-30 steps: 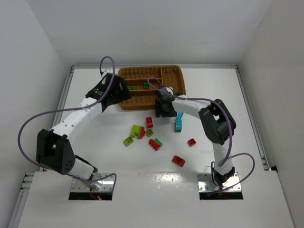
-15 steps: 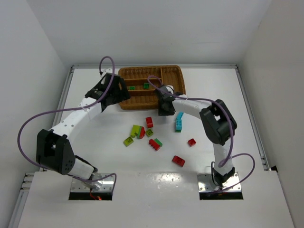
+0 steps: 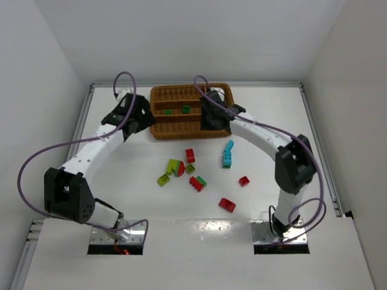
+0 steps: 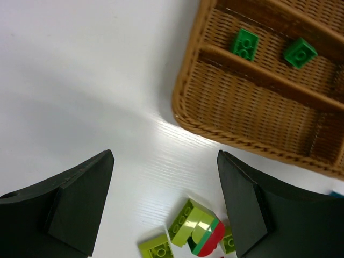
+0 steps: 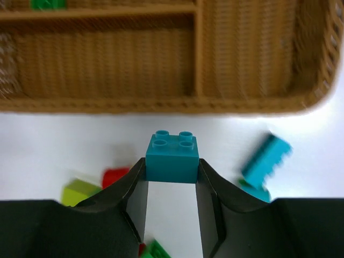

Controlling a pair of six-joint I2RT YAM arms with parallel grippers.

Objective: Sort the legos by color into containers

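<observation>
While most of the legos lie loose on the white tabletop (image 3: 121, 175), the step in hand looks like delivering one to the tray (image 3: 181, 137) at the far middle. The right claw (image 3: 213, 116) hangs over the tray's right half, clamped on a teal brick (image 5: 172, 156). I cannot tell which slot lies beneath it. The next move probably calls for choosing a slot without other colours, then lowering and letting go. The middle long slot holds two dark green bricks (image 4: 245, 43). The left claw (image 4: 165, 161) hovers spread and empty just off the tray's left edge. Near of the tray, the pile (image 3: 181, 172) mixes red, lime and green pieces, with a long cyan piece (image 3: 228, 154) to its right. The held brick is small, square and glossy, pinched by its sides, its four studs pointing away from the fingers.
</observation>
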